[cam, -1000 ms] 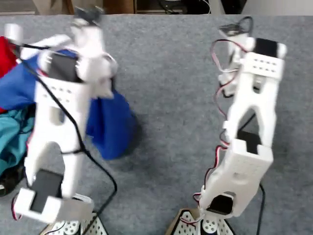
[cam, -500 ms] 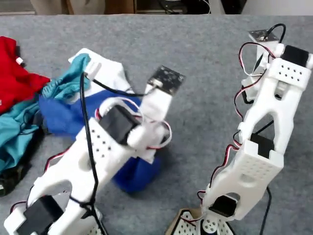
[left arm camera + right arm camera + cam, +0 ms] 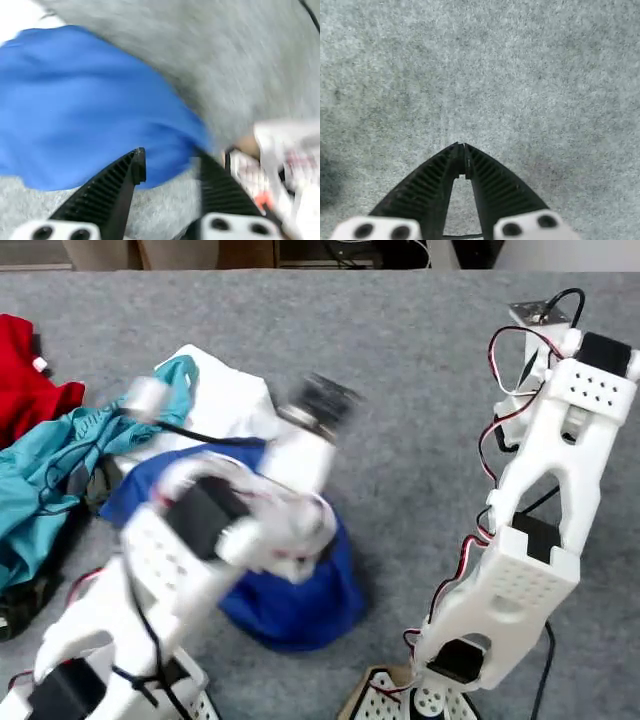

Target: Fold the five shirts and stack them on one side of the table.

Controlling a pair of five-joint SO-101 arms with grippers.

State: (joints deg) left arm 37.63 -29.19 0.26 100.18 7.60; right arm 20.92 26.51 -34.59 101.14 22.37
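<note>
The left arm (image 3: 200,540) rises from the lower left of the high view and leans toward the frame's centre, wrist bent downward. The left pincer (image 3: 169,159) has its 2 jaws spread apart. The right arm (image 3: 540,500) stands folded along the right side. The right pincer (image 3: 464,147) has both jaw tips pressed together.

blue shirt (image 3: 290,605), teal shirt (image 3: 40,470), red shirt (image 3: 25,380), grey table (image 3: 400,370)

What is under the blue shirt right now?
The blue shirt lies on the grey table cover, and its far edge appears to overlap the white shirt. The left arm covers its middle, so anything beneath there is hidden.
</note>
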